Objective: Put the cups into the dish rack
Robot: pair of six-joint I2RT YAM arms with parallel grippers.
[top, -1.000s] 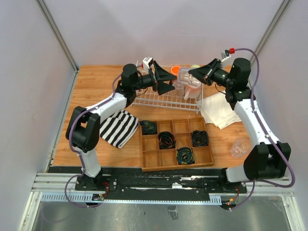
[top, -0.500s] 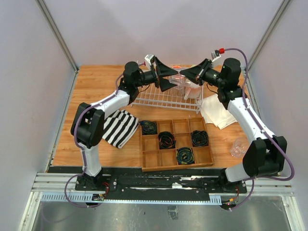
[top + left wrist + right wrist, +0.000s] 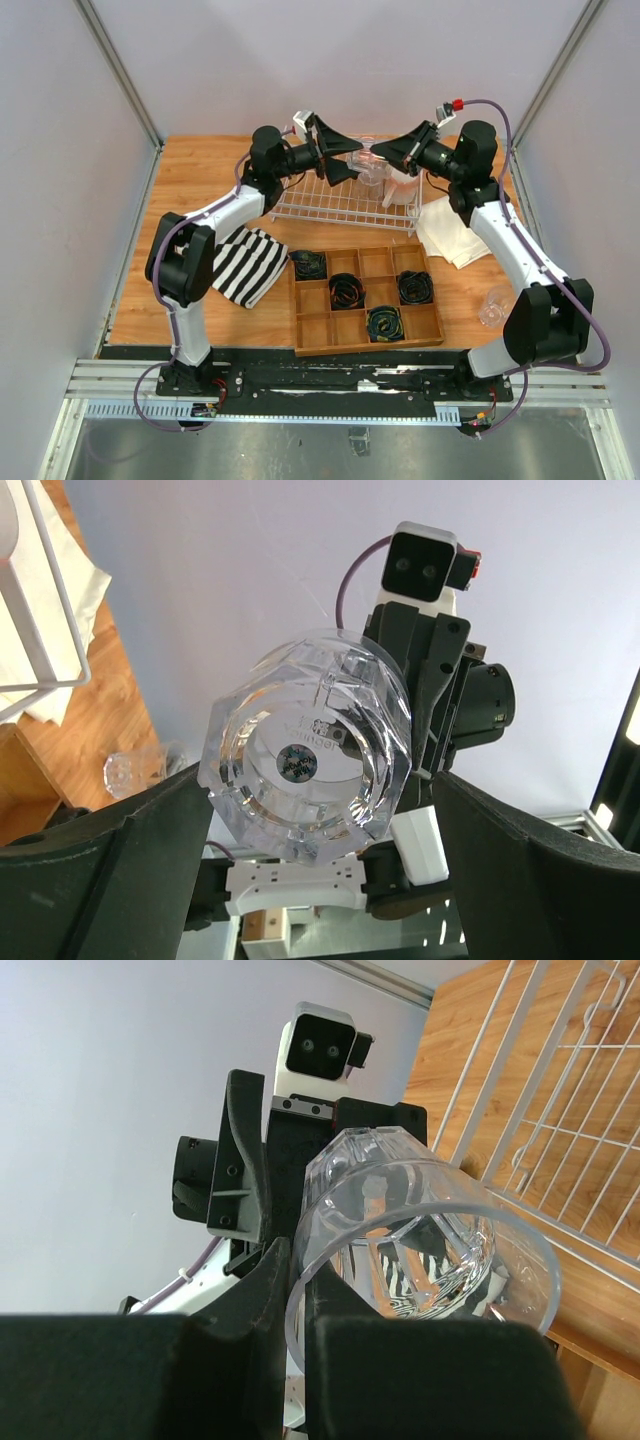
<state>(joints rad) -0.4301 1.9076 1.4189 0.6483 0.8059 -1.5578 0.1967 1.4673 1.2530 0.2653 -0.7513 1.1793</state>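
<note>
- Top view: a clear tumbler (image 3: 369, 163) hung in the air above the far side of the dish rack (image 3: 340, 208), between the left tool (image 3: 349, 160) and the right tool (image 3: 389, 153), which faced each other. A pale mug (image 3: 403, 188) stood in the rack's right end. Nearer, a wooden tray (image 3: 316, 328) held coils of black cables (image 3: 347, 290) in four compartments. A second tumbler (image 3: 497, 305) sat on the desk (image 3: 200, 170) at the right.
- Left wrist view: the tumbler's faceted base faced the camera. The left tool (image 3: 320, 775) was spread wide, one finger on either side of the glass; whether they touched it I cannot tell.
- Right wrist view: the right tool (image 3: 296, 1265) was clamped on the tumbler (image 3: 420, 1230), pinching its wall at the rim, one finger inside and one outside.
</note>
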